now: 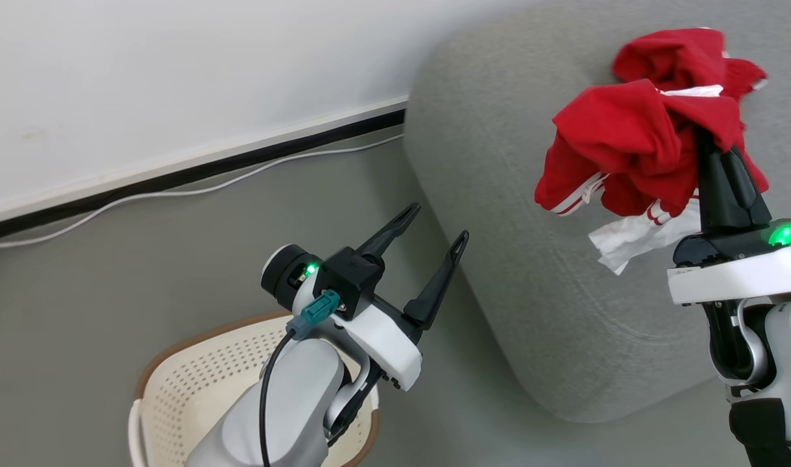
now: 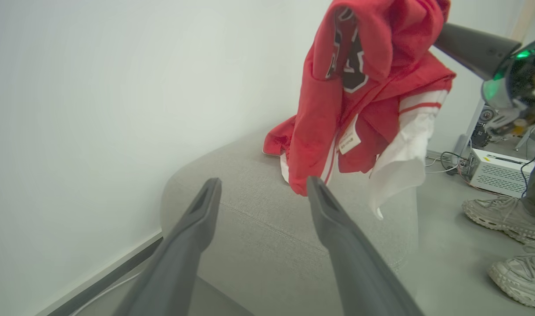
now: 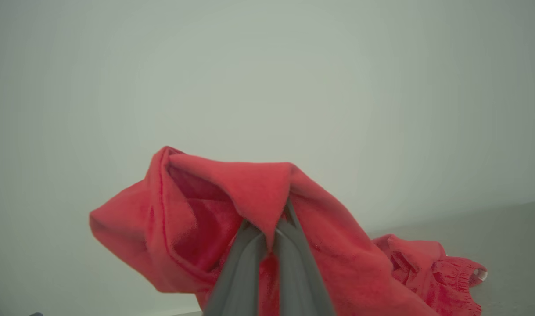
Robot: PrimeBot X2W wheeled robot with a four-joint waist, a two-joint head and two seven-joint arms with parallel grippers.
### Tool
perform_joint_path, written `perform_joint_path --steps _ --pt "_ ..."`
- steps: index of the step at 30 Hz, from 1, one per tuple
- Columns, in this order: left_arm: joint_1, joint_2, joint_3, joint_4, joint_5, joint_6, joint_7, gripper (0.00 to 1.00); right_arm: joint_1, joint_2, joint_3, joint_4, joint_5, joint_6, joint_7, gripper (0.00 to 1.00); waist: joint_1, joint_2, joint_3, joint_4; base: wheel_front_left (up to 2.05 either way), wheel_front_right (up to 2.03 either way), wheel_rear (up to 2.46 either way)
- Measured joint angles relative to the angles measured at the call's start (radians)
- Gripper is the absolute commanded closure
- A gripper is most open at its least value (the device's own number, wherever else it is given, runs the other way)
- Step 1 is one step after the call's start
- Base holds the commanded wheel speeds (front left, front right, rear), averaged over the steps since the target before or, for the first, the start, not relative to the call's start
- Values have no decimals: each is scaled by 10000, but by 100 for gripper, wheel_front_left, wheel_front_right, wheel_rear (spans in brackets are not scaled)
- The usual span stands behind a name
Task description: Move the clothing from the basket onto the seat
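Head view: shows left gripper (image 1: pixel 439 222) over the floor beside the seat, jaws spread wide, nothing between them. Shows right gripper (image 1: pixel 712 155) up over the seat (image 1: pixel 512 194), jaws clamped on the clothing (image 1: pixel 629 136), a red bundle draped around the fingers (image 1: pixel 726 188) with white trim hanging below.

Left wrist view: looks along the spread fingers at the seat. Finds the clothing hanging above it, lettering visible, with a person's shoes (image 2: pixel 504 215) at right.

Right wrist view: shows jaws pinched together on a red fold, with another red piece (image 3: pixel 429 263) lying low at right.
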Motion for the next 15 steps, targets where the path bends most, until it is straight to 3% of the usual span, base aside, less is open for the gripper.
perform_joint_path --steps 11,15 --pt "535 2 487 -207 343 -336 0 0 483 96 -734 -186 -6 0 0 100 0 0 -328 -1794 0 0 0" --pt "541 -10 391 -268 349 -430 0 0 846 2 -1285 -466 -12 0 0 100 0 0 -357 -2115 0 0 0"
